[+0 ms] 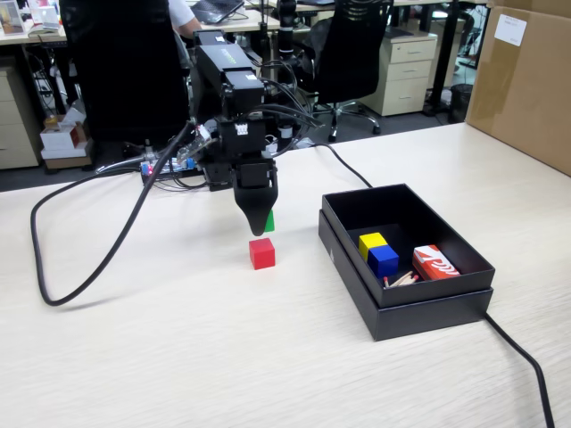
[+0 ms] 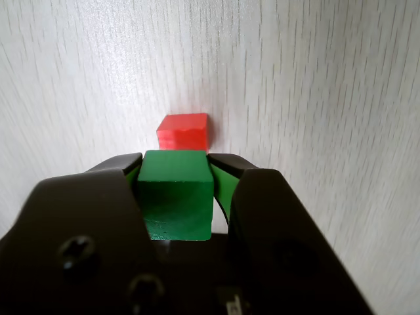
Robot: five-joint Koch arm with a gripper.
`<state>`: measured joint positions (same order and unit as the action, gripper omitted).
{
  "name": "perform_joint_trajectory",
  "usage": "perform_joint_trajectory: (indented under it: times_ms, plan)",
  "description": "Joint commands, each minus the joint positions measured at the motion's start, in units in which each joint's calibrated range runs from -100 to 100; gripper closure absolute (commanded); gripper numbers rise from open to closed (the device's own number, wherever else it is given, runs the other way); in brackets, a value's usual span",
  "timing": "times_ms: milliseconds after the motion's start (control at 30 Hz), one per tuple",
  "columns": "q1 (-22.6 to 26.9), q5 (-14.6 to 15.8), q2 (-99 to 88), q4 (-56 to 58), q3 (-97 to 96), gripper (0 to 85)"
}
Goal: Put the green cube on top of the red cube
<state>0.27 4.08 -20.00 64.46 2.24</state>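
Claw (image 2: 176, 164) jaws are pinching the green cube (image 2: 175, 193) from both sides, holding it off the bench (image 1: 178, 357), so the pickup looks done, while the red cube (image 1: 262, 253) sits bare on the bench just below and slightly ahead of the claw tips, meaning the final lining-up, lowering and release are left. From the fixed view comes the height gap between the 2 cubes, plus a black box (image 1: 406, 308) off to the right, though the green cube is mostly hidden there; the wrist view alone shows the grip on its faces clearly.
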Motion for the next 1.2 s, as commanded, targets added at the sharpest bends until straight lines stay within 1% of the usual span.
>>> perform_joint_trajectory:
  times_ms: [0,133,800,1167]
  plan:
    - [0.0,-0.6,0.1,0.3,4.8,84.5]
    - [-0.2,-1.0,1.4,0.2,4.7,84.5]
    - [-0.2,-0.9,7.6,-2.0,6.9,84.5]
    - [-0.2,-0.8,6.6,-2.0,4.3,84.5]
